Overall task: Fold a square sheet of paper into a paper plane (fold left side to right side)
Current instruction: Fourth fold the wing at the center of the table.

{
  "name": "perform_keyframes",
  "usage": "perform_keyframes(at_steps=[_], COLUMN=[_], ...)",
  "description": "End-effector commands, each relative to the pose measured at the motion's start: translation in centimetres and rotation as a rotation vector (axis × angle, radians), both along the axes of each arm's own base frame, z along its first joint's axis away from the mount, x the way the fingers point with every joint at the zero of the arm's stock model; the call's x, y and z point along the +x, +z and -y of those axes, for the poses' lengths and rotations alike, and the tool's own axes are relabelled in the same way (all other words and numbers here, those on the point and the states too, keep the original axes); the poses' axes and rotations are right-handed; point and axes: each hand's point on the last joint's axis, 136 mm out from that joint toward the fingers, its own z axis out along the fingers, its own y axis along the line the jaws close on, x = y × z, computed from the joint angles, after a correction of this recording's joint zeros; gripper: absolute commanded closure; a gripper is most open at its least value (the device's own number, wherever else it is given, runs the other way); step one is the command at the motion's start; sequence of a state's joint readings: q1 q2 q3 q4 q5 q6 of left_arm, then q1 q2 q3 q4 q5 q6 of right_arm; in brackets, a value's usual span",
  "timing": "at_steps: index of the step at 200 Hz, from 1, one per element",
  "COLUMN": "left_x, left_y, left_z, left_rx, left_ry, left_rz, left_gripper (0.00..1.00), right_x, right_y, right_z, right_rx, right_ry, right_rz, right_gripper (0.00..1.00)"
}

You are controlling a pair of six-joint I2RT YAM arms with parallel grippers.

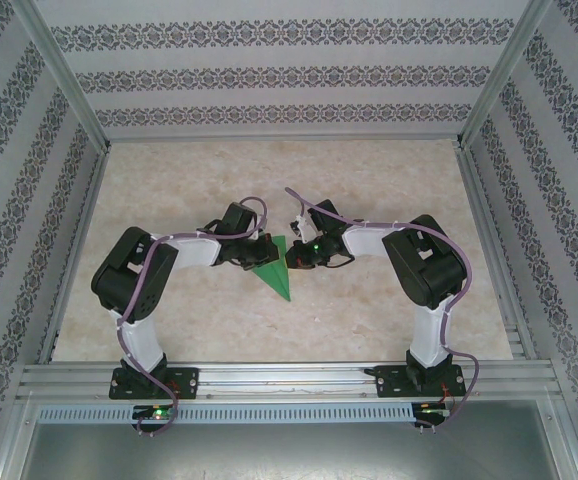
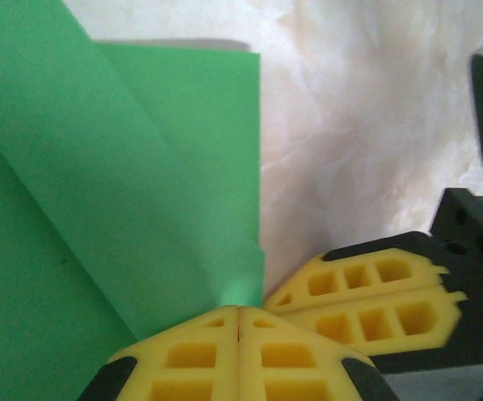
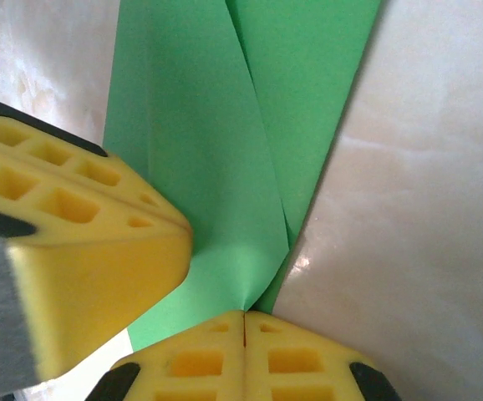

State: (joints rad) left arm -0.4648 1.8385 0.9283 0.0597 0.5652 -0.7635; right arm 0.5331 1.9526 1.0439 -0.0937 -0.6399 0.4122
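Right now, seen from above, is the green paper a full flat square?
No, the green paper shows there as a narrow, sharply pointed triangle.

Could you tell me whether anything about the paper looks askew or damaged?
Nothing looks torn. The paper puckers slightly where the left fingers and right fingers pinch it, and its top flap bows upward.

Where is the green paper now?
In the top view the green paper lies in the middle of the table, tip toward the arm bases, between the left gripper and the right gripper, both shut on it.
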Motion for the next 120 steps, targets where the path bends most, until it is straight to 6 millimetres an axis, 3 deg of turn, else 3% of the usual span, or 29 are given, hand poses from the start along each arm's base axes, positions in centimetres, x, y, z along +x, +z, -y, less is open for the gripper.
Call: perform_keyframes(at_steps=[1,71,120], left_x=[-0.1,-0.7,-1.3], left_y=[-1.2,-2.5,-3.6], left_z=[-0.5,-1.4,-1.9], left_rx=[0.022,0.050,0.069], left_ry=[0.016,0.034,0.043], left_rz=[-0.005,-0.027,-0.048], left_gripper=[0.96,0.98,1.00], right_x=[-2.3,-2.2,-1.5], right_y=[-5.3,-5.4,-2.9], right_z=[2.3,2.3,0.8], right_rx=[-0.183,-0.191,-0.096], right_ry=[0.003,0.008,0.024], right_rz=[-0.080,-0.081,-0.062], right_gripper=[1.00,1.00,0.98])
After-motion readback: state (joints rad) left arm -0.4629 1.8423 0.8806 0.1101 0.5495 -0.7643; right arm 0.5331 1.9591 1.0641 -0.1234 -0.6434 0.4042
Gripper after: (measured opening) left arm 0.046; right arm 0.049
